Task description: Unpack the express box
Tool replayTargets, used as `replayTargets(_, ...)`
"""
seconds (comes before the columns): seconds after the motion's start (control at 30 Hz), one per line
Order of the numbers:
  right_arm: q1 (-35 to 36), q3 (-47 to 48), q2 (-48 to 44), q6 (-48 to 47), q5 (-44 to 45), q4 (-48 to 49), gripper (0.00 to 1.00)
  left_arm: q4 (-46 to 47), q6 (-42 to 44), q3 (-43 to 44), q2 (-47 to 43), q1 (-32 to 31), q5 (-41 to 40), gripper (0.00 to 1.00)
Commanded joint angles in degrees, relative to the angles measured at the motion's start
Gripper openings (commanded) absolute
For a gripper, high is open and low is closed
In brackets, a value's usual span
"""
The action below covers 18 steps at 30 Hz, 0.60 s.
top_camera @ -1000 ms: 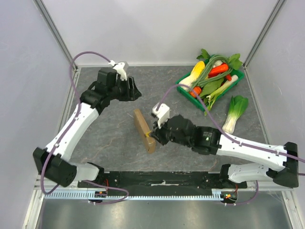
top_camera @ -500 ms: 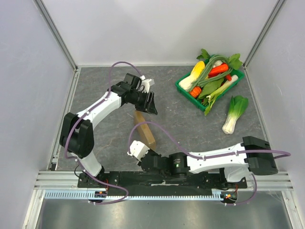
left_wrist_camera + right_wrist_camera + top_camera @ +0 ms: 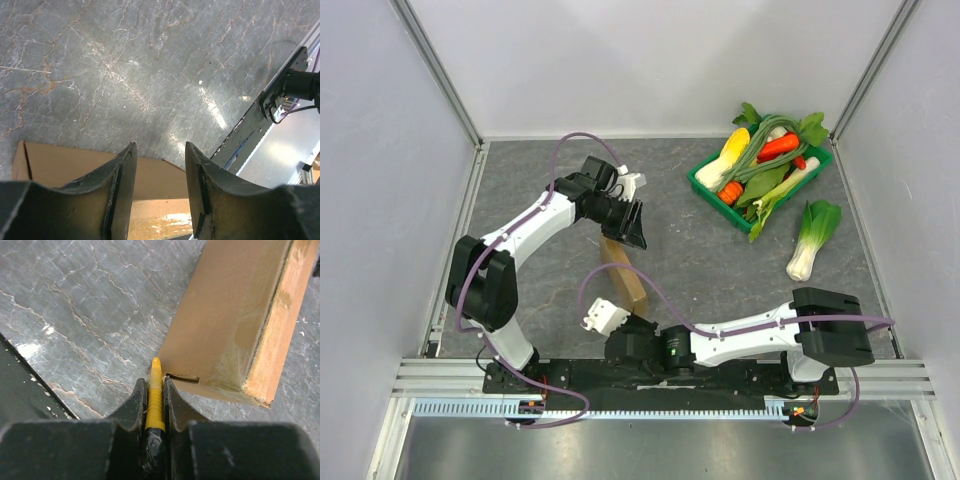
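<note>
The express box (image 3: 625,275), a plain brown cardboard box, stands on its long edge in the middle of the grey table. My left gripper (image 3: 632,228) hangs open over its far end; in the left wrist view the box (image 3: 60,165) lies below and between the spread fingers of that gripper (image 3: 159,150), with no contact showing. My right gripper (image 3: 632,330) is low by the box's near end. In the right wrist view this gripper (image 3: 155,385) is shut on a yellow ridged tool (image 3: 155,400) with a black handle, whose tip is right at the lower corner of the box (image 3: 235,320).
A green tray (image 3: 705,185) filled with vegetables sits at the back right. A bok choy (image 3: 810,235) lies loose on the table beside it. The metal rail (image 3: 280,100) runs along the table's near edge, close behind my right gripper.
My left arm came down lower near the box's far end, its jaws narrowing a little. My right arm moved from the box's right side to its near end.
</note>
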Motion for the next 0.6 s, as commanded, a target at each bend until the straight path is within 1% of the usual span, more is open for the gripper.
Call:
replayTargets(0.0,-0.40,0.66,-0.52,2.86,5.09,0.22,0.00,1.51,1.50,-1.35,-1.20,-0.29,4.96,0.49)
replayTargets(0.17,-1.27,-1.28,-2.72,5.23,6.41,-1.28,0.00,1.60,1.06,-1.62,-2.00,-0.29,5.84,0.49)
replayTargets(0.4,-3.82,-7.16,-8.25,8.48,7.38,-2.07,0.00,4.23,-1.49,-1.18,-3.23,-0.29,8.91,0.49)
replayTargets(0.57,-6.98,-9.71,-12.12,9.72,6.24,-0.93,0.00,6.52,-3.25,-0.22,-2.18,-0.29,11.29,0.53)
